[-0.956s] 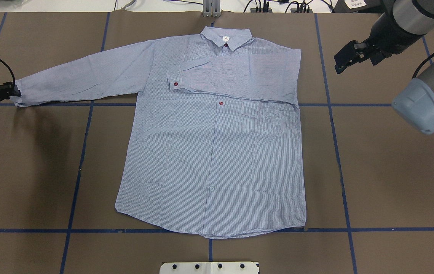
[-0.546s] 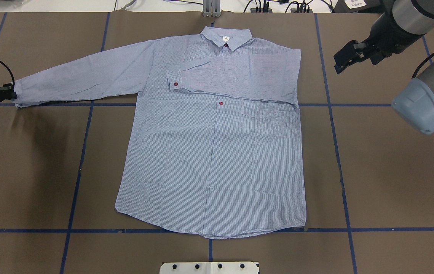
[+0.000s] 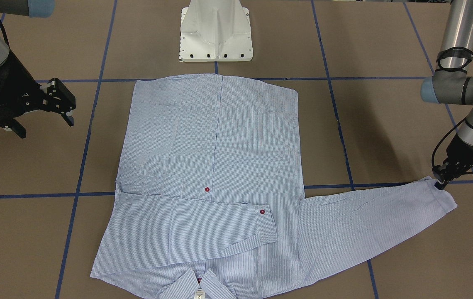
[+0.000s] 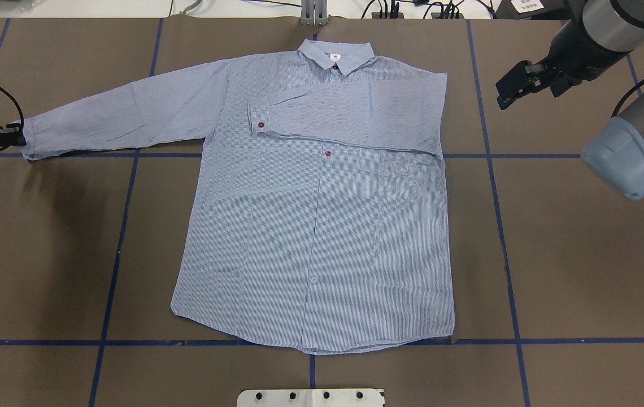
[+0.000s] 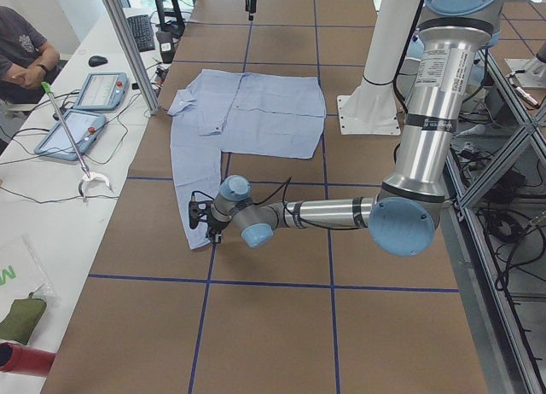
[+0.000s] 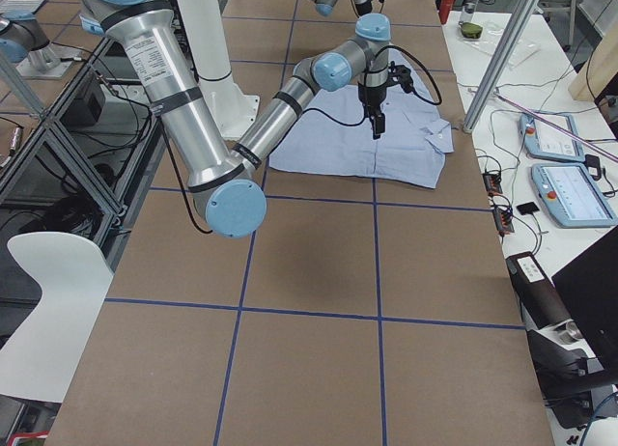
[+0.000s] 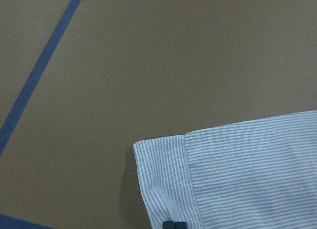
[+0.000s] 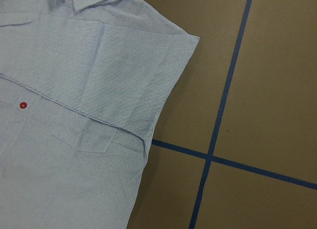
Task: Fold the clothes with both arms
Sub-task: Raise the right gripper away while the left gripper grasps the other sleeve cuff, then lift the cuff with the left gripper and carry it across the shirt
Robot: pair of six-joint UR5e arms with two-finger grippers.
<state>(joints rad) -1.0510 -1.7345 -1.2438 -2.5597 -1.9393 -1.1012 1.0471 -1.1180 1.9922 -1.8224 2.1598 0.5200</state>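
Observation:
The striped light-blue shirt lies flat, front up, collar at the far edge; it also shows in the front-facing view. One sleeve is folded across the chest. The other sleeve stretches out to the view's left. My left gripper is at that sleeve's cuff, low on the table, its fingertips shut together on the cuff's edge. My right gripper hangs open and empty above bare table beside the folded shoulder; it is open in the front-facing view too.
The white pedestal base stands at the near table edge. Blue tape lines grid the brown table. A metal post and cables sit behind the collar. An operator and tablets are at the far side.
My left gripper has closed at the cuff, and the cuff end has hardly moved. The right arm and the rest of the shirt have hardly moved.

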